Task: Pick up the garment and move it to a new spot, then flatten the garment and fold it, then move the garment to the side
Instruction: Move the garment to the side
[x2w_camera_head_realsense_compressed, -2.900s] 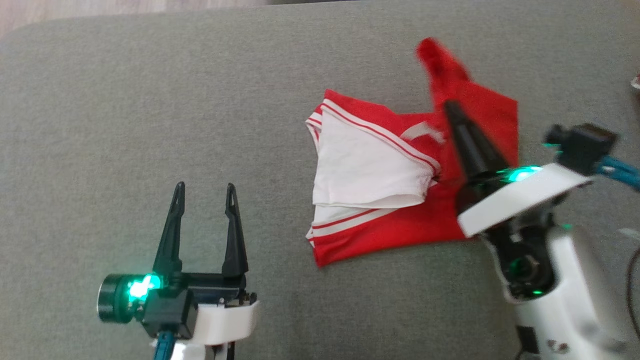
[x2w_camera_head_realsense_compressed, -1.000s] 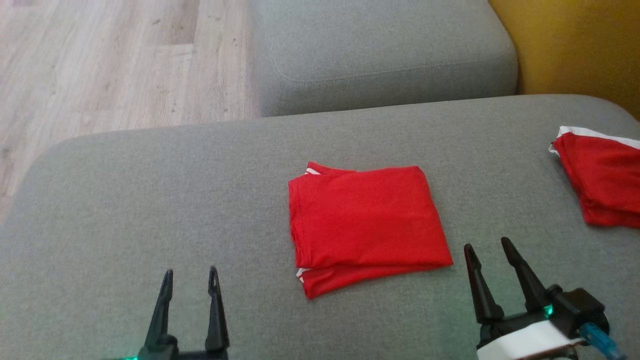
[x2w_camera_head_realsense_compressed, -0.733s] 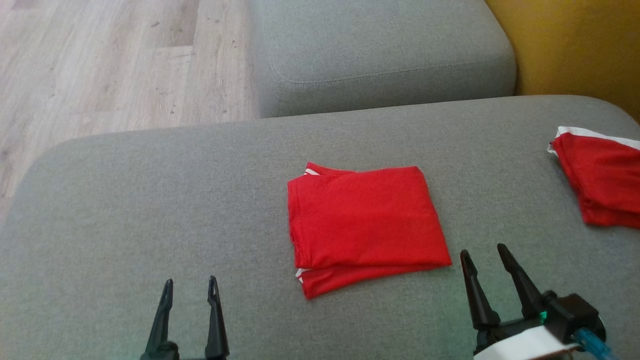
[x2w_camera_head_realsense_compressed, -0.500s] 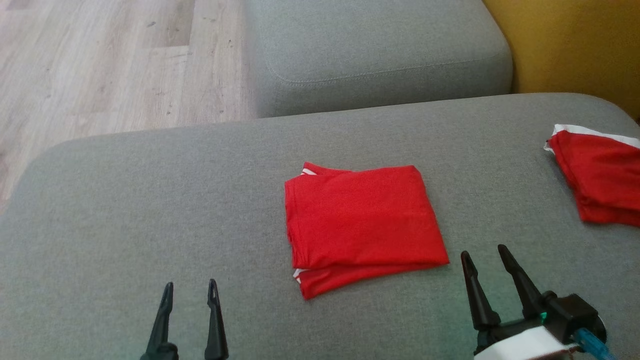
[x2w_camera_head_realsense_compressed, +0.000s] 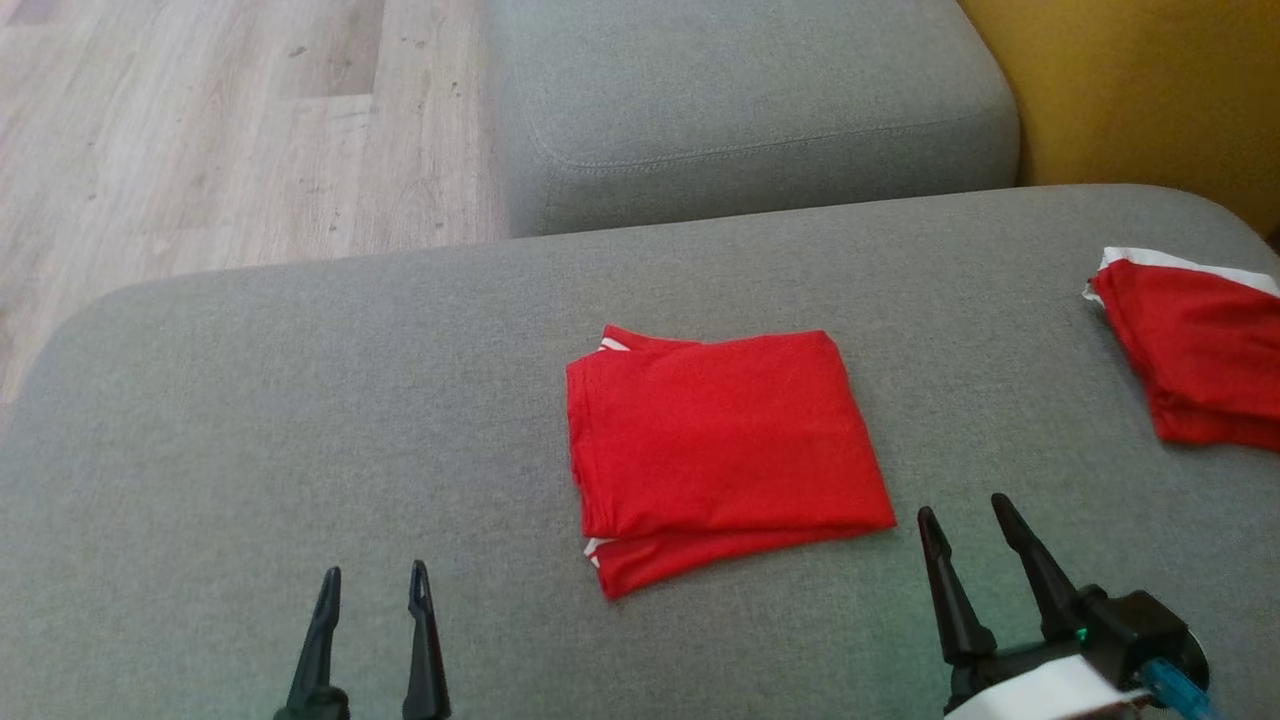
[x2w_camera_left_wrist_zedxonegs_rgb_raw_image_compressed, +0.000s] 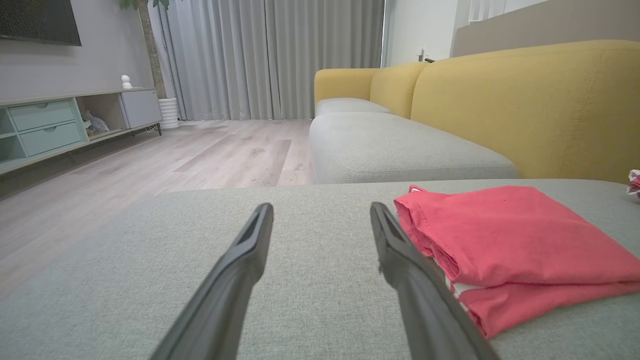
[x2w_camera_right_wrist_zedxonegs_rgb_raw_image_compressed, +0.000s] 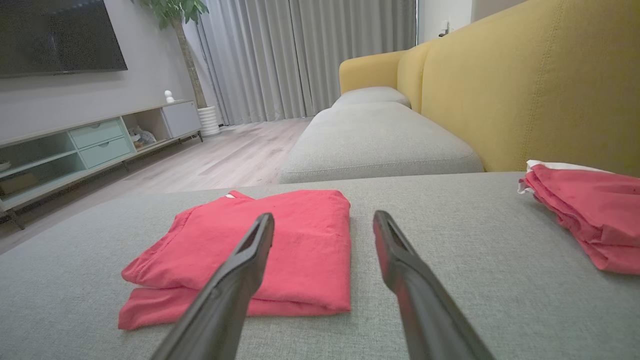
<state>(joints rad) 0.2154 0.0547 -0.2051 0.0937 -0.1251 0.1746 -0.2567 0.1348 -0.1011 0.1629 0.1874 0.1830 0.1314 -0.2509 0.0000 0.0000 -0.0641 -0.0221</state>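
Observation:
The garment (x2w_camera_head_realsense_compressed: 725, 450) is red with thin white trim and lies folded into a neat rectangle in the middle of the grey sofa cushion (x2w_camera_head_realsense_compressed: 300, 420). It also appears in the left wrist view (x2w_camera_left_wrist_zedxonegs_rgb_raw_image_compressed: 505, 250) and the right wrist view (x2w_camera_right_wrist_zedxonegs_rgb_raw_image_compressed: 260, 245). My left gripper (x2w_camera_head_realsense_compressed: 372, 582) is open at the lower left, well clear of the cloth, nothing between its fingers. My right gripper (x2w_camera_head_realsense_compressed: 965, 512) stands open just off the garment's near right corner, not touching it.
A second folded red garment (x2w_camera_head_realsense_compressed: 1195, 355) lies at the cushion's right edge, also in the right wrist view (x2w_camera_right_wrist_zedxonegs_rgb_raw_image_compressed: 590, 215). Another grey seat cushion (x2w_camera_head_realsense_compressed: 750, 100) sits behind, a yellow sofa back (x2w_camera_head_realsense_compressed: 1140, 90) to the right, wooden floor (x2w_camera_head_realsense_compressed: 200, 130) at the far left.
Earlier the garment lay half folded with its white inside showing and my right gripper over it; now it is a closed red rectangle. Over the last second both grippers drew slightly back toward me.

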